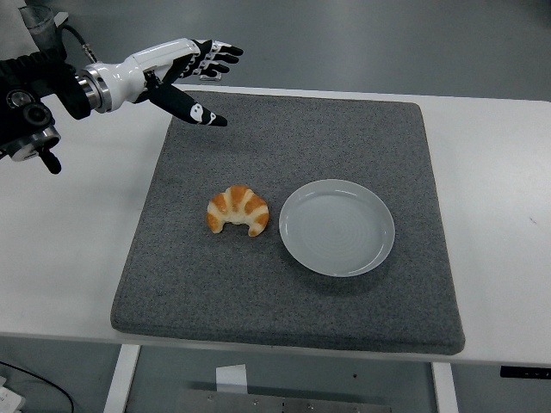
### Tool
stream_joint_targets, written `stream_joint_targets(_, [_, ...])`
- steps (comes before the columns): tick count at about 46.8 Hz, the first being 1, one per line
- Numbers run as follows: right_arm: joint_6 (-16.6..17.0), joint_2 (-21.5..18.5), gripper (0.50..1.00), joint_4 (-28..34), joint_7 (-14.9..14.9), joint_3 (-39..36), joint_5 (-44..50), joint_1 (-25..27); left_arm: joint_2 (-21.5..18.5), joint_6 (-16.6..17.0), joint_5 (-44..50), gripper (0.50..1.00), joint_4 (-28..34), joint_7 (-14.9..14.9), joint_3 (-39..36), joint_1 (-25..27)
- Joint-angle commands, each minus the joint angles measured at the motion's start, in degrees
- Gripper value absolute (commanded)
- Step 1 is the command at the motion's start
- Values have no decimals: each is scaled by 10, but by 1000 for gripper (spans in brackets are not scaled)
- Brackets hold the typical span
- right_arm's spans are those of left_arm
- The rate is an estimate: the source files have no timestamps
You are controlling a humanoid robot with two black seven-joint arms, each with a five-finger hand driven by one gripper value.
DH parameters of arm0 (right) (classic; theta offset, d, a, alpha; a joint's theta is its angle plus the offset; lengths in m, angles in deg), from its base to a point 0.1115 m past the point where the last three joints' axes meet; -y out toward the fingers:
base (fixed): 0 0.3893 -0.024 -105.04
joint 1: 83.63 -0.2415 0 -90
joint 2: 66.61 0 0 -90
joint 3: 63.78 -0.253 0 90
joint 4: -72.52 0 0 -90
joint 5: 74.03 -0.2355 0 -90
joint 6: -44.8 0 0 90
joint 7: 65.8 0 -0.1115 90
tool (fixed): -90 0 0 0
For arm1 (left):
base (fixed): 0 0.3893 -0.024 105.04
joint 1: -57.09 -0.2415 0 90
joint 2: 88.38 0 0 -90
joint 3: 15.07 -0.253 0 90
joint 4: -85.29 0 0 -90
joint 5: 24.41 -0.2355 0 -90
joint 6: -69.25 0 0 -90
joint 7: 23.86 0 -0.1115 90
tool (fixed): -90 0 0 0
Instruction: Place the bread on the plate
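Note:
A golden croissant (238, 211) lies on the grey mat (293, 129), just left of an empty white plate (337, 226). My left hand (200, 76) reaches in from the upper left over the mat's far left corner, fingers spread and holding nothing. It hovers well behind and left of the croissant, apart from it. The right arm is out of the picture.
The grey mat covers most of the white table (69, 215). A small grey object (210, 74) lies on the floor beyond the table's far edge, partly behind my hand.

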Motion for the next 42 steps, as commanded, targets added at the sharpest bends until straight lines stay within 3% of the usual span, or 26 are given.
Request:
stream_joint_targets(1, [0, 0, 932, 0, 0, 0, 0, 0, -6, 8, -32, 962, 22, 0, -20, 4])
stream_joint_targets(18, [0, 0, 932, 0, 0, 0, 0, 0, -16, 15, -118, 962, 59, -1, -82, 15])
stream_joint_targets(42, [0, 0, 932, -1, 0, 0, 0, 0, 11, 90, -196, 962, 71, -4, -172, 34])
